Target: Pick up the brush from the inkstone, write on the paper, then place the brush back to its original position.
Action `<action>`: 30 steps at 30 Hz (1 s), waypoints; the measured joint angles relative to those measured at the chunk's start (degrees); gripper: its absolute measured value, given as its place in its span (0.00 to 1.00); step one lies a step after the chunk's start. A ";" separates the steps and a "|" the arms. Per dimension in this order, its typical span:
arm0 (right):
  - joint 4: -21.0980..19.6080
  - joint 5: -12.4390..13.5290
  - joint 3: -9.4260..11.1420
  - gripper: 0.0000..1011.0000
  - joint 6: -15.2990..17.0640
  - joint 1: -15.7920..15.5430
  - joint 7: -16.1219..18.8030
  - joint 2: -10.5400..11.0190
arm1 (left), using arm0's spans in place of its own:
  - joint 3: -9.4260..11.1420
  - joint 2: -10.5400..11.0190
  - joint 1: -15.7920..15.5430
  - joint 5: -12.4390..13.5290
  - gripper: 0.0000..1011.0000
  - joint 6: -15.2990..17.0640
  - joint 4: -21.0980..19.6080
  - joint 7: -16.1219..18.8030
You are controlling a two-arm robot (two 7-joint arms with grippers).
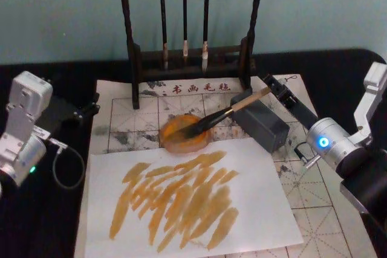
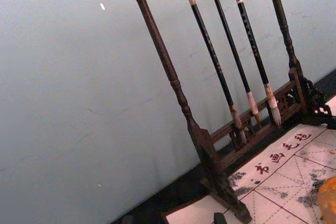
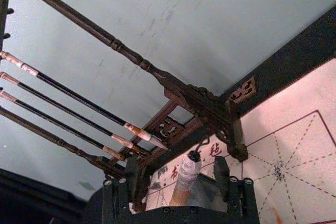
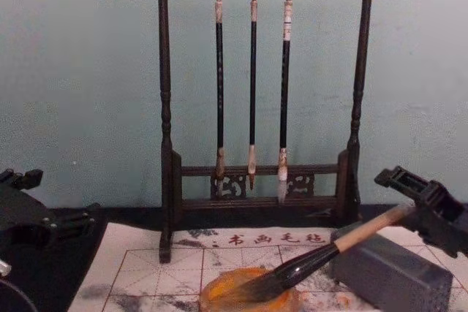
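The brush [image 1: 221, 115] lies slanted, its dark tuft in the orange-stained inkstone [image 1: 176, 142] and its pale handle over a dark grey block [image 1: 266, 124]. My right gripper [image 1: 272, 87] is at the handle's upper end, open. In the right wrist view its fingers [image 3: 127, 174] stand wide on either side of the handle [image 3: 186, 179] without touching it. The chest view shows the same brush [image 4: 322, 257] running up to that gripper [image 4: 413, 206]. The paper [image 1: 254, 209], a white sheet with orange-brown strokes, lies in front of the inkstone on a red-grid mat [image 1: 314, 197]. The left gripper [image 1: 89, 107] is parked open at the mat's far-left corner.
A dark wooden rack [image 1: 134, 58] with three thin hanging brushes [image 4: 252, 93] stands along the mat's back edge, just behind the inkstone and the right gripper. A grey cable [image 1: 66, 167] loops by the left arm. The table is black around the mat.
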 joint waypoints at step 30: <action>-7.88 -9.11 1.28 0.99 -6.01 -5.20 -2.57 6.54 | 0.00 0.00 0.00 0.00 0.99 0.00 0.00 0.00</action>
